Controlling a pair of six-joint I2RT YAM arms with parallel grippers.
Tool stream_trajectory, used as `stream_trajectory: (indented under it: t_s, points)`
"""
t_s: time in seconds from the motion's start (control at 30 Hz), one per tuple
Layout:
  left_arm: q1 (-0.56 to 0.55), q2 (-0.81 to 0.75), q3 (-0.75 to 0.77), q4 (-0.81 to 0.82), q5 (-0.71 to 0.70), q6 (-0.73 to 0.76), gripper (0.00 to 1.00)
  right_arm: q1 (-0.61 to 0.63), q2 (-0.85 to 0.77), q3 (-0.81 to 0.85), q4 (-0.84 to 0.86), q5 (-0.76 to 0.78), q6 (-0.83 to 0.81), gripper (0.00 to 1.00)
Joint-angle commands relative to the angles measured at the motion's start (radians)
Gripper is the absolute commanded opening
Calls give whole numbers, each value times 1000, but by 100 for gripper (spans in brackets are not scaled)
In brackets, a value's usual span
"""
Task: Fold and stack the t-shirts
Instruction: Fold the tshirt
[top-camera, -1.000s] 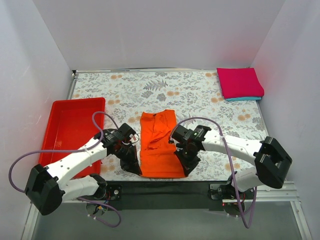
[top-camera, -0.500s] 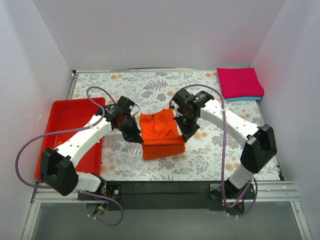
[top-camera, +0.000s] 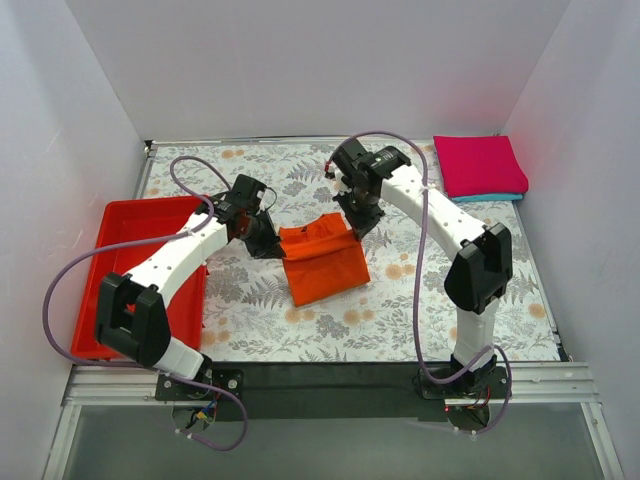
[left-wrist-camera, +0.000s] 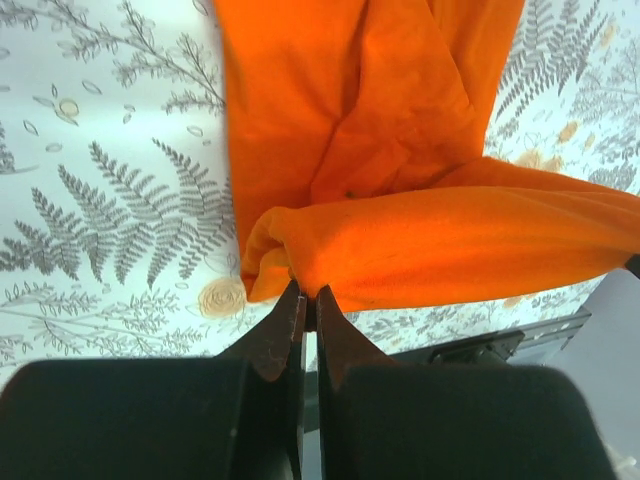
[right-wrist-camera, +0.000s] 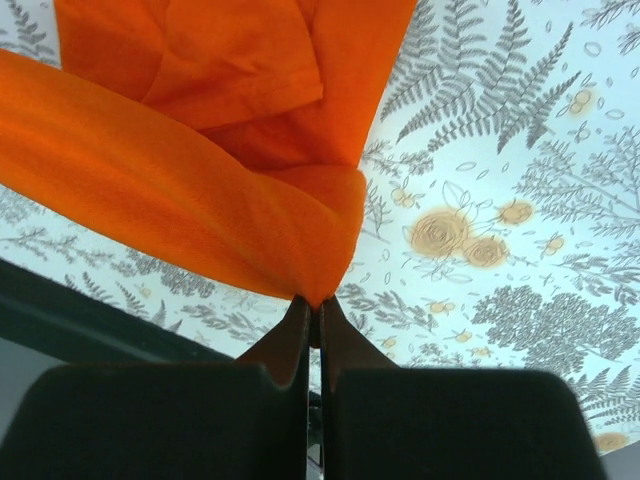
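Holding anything, those two, Ana?

Yes, Ben. Each pinches a corner of the orange t-shirt (top-camera: 325, 268). The left end effector (top-camera: 262, 240) is pressed together on the corner left of centre in the top view. The right end effector (top-camera: 357, 222) is pressed together on the corner just right of centre. In both wrist views a lip of orange cloth sits between closed tips.

Where does the shirt lie?

Mid-frame on the table (top-camera: 420, 320). Its held edge is strung between the two end effectors, running left to right on a slight tilt. The rest spreads from that edge toward the bottom of the frame.

And the stack?

In the upper right corner, well apart from the orange one: the pink t-shirt (top-camera: 478, 163) lies folded on the teal t-shirt (top-camera: 490, 197). The right arm is nearer to it, I judge. The red tray (top-camera: 130, 235) sits at the left, under the left arm.

Any label or writing?

None I can read; only the table's fern-and-flower print.
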Motion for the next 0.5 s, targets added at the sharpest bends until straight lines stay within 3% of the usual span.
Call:
stream_trajectory:
  t_s: [0.0,0.47]
  points:
    - [24,21,18,72,-32,19,0,-10,54,68,-15,64,-33,1]
    - [55,64,37,169,-70,11,0,-34,143,180,94,130,-39,1]
